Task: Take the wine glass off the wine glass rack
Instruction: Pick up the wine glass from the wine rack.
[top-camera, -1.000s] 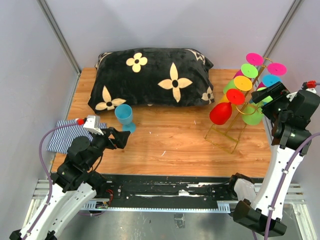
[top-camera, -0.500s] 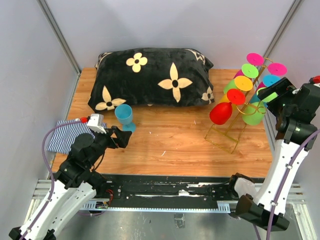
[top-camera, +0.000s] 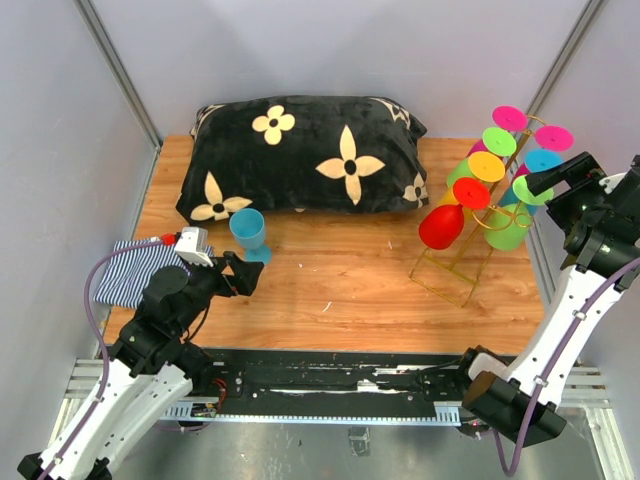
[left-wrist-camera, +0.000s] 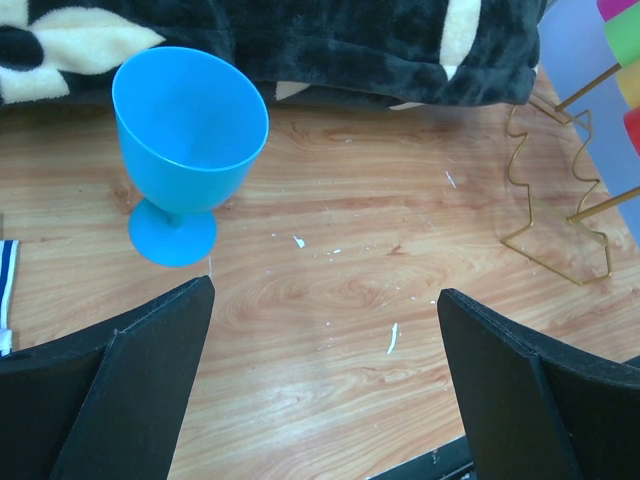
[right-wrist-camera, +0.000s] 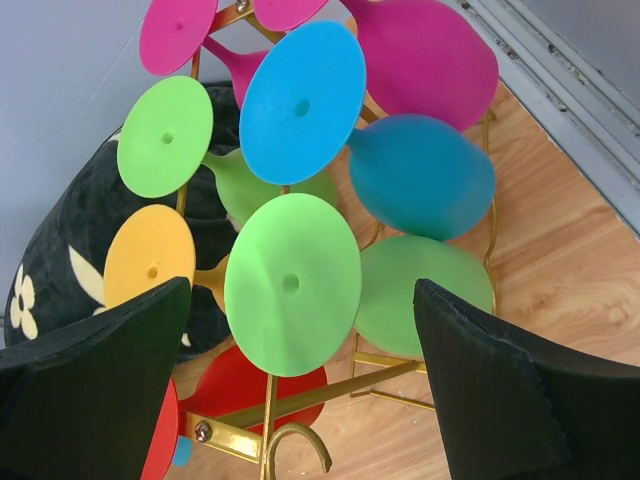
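The gold wire wine glass rack (top-camera: 462, 262) stands at the table's right with several coloured wine glasses hanging upside down on it. My right gripper (top-camera: 548, 178) hovers open at its right side, level with the lime-green wine glass (top-camera: 507, 230). In the right wrist view that glass's round foot (right-wrist-camera: 292, 285) faces the camera between the open fingers of my right gripper (right-wrist-camera: 300, 296), untouched, with its bowl (right-wrist-camera: 430, 295) behind. A gold rail (right-wrist-camera: 300, 395) runs below. My left gripper (top-camera: 240, 275) is open and empty over bare wood.
A blue glass (top-camera: 248, 232) stands upright on the table just beyond my left gripper (left-wrist-camera: 325, 295), also in the left wrist view (left-wrist-camera: 190, 120). A black flowered pillow (top-camera: 300, 155) lies at the back, a striped cloth (top-camera: 135, 270) at the left edge. The blue (right-wrist-camera: 420, 175) and magenta (right-wrist-camera: 420, 55) glasses hang above the green one.
My right gripper has drawn back to the right and slightly up, away from the green glass's foot. The left arm shifted only a little.
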